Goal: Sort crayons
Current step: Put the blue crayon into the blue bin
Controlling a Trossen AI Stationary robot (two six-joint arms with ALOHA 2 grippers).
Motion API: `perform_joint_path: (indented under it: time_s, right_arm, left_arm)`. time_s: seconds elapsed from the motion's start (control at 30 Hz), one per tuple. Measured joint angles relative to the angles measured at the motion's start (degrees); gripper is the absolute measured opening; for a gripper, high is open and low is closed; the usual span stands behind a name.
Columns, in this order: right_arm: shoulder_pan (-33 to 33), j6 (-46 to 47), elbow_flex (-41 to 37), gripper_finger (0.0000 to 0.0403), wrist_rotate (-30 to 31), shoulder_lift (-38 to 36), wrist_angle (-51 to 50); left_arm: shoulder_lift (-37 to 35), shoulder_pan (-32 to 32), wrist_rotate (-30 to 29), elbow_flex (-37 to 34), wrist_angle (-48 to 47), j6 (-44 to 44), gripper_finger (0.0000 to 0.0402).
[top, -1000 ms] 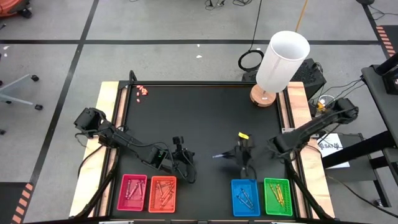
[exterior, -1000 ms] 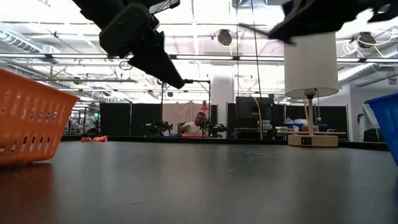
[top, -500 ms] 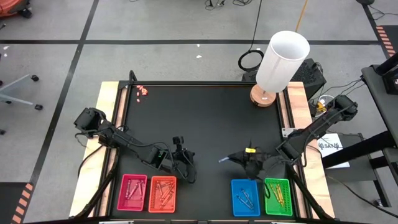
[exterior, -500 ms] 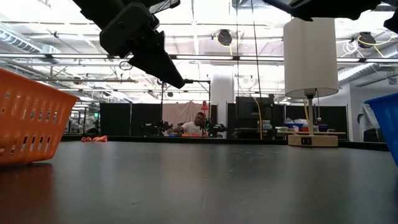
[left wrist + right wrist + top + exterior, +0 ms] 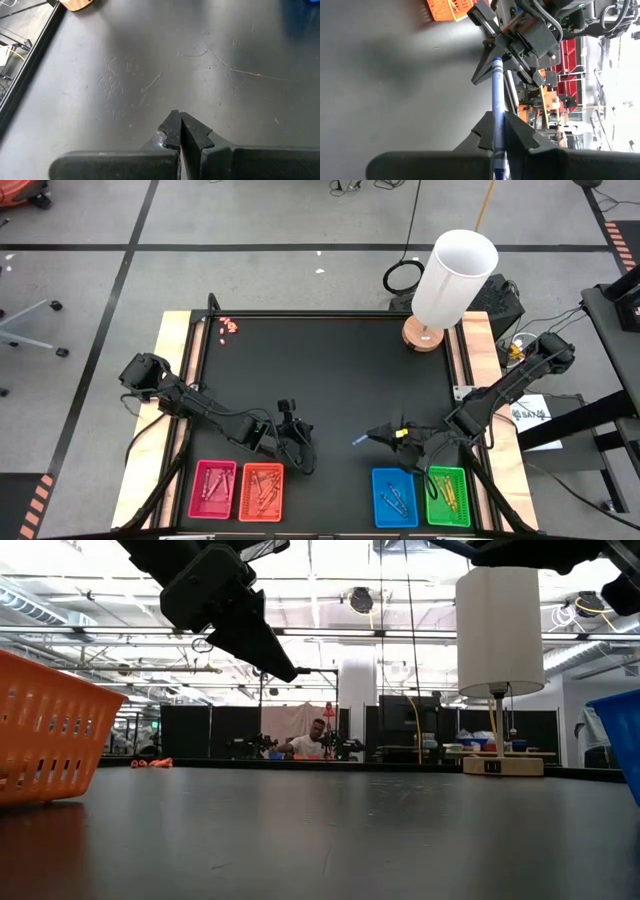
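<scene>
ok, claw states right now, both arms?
Left claw: shut, empty, above the table by the orange tray.
Right claw: shut on a blue crayon.

Probably a robotics lab: exposed ceiling trusses point(image 5: 120, 635), taped concrete floor point(image 5: 90, 260), distant workbenches point(image 5: 300, 750).

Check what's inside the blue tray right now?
The blue tray holds a few crayons; exact count unclear. The right gripper, outside it, grips a blue crayon.
</scene>
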Motion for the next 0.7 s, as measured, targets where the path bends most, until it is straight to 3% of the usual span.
perform_joint_path:
  time_s: [0.3, 0.5, 0.7]
  right_arm:
    - [0.0, 2.6, 0.0, 0.0004, 0.0, 0.0, 0.0]
    - [0.0, 15.7, 0.0, 0.0004, -0.3, 0.0, 0.0]
    - [0.0, 34.5, 0.0, 0.0004, -0.4, 0.0, 0.0]
  left_arm:
    - [0.0, 0.0, 0.0, 0.0, 0.0, 0.0, 0.0006]
    - [0.0, 0.0, 0.0, 0.0, 0.0, 0.1, 0.0006]
    - [0.0, 0.0, 0.0, 0.0, 0.0, 0.1, 0.0006]
